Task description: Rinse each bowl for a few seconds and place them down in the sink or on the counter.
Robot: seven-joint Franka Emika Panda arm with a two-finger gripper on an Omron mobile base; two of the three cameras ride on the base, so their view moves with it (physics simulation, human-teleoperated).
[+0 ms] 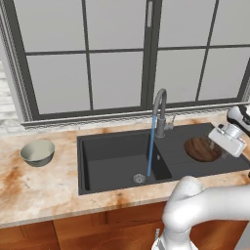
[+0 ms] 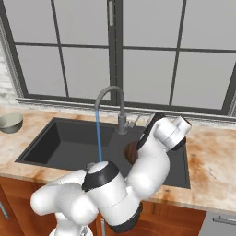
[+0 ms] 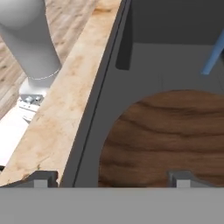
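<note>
The claw [image 3: 111,178] is shown spread apart above the brown bowl [image 1: 201,149]; the grey-green bowl [image 1: 37,152] is set far left on the table [image 1: 44,190].

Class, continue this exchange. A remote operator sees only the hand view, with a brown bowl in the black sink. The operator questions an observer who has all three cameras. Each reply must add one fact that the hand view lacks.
Operator: I see the brown bowl ahead of the open gripper. Where is the other bowl?
Observer: The grey-green bowl stands upright on the counter, left of the sink.
Operator: Is that blue streak at my edge water?
Observer: Yes. It runs from the tap into the deep basin, landing by the drain, not on the brown bowl.
</note>
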